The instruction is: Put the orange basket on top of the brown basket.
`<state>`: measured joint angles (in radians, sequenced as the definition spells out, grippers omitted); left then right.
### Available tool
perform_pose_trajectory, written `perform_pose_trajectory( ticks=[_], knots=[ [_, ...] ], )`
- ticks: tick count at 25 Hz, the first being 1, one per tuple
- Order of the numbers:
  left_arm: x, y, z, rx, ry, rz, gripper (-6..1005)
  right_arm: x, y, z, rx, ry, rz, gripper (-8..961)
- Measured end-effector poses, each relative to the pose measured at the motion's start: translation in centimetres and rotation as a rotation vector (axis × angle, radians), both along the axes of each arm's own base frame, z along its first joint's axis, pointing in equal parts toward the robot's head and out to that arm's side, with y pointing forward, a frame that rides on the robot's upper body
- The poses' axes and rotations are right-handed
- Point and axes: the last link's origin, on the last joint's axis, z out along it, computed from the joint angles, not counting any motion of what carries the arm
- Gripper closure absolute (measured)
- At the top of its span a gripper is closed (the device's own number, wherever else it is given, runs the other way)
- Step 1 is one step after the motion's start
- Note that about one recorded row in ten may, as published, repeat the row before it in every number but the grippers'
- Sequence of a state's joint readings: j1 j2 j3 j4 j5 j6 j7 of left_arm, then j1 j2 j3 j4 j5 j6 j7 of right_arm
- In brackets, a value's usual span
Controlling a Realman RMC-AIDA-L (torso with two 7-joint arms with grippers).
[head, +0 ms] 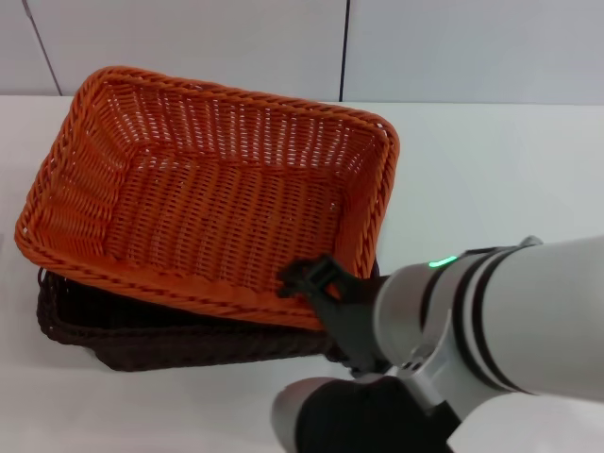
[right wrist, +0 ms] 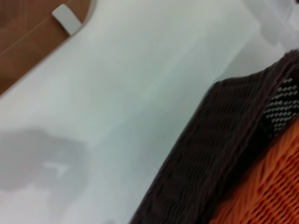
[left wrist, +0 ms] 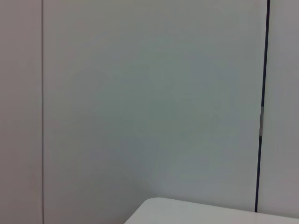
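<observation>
The orange basket (head: 217, 198) lies askew on top of the brown basket (head: 170, 340), which shows only along the near and left sides beneath it. My right gripper (head: 316, 283) is at the orange basket's near right rim, with one black finger (head: 304, 274) inside the rim, the jaws open. The right wrist view shows the brown basket's wall (right wrist: 215, 154) close up with the orange basket (right wrist: 266, 186) right above it. My left gripper is out of view; its wrist camera faces the wall.
Both baskets stand on a white table (head: 491, 179) with a pale panelled wall behind. My right arm (head: 510, 321) fills the near right. The table's edge and wooden floor (right wrist: 28, 28) show in the right wrist view.
</observation>
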<state>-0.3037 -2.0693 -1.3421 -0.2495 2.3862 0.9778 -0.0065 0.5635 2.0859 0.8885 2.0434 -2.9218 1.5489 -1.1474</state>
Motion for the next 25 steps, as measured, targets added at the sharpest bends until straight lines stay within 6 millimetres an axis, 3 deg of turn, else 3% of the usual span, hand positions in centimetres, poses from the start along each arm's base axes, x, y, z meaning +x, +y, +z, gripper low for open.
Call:
perform_pose_trajectory(
  ticks=[10,19,25],
  knots=[
    [-0.2,-0.1,-0.1,-0.009,-0.003,0.011,173,-2.1,0.3,-0.3,0.012,0.093,0.051,193],
    [-0.2,0.0,-0.1,-0.011,-0.002,0.011,173,-5.0,4.3,2.7,0.168,0.353,0.034,194],
    [0.0,0.4,0.1,-0.006,0.002,0.004,173,-5.5,4.3,2.5,0.169,0.413,0.028,193]
  ],
)
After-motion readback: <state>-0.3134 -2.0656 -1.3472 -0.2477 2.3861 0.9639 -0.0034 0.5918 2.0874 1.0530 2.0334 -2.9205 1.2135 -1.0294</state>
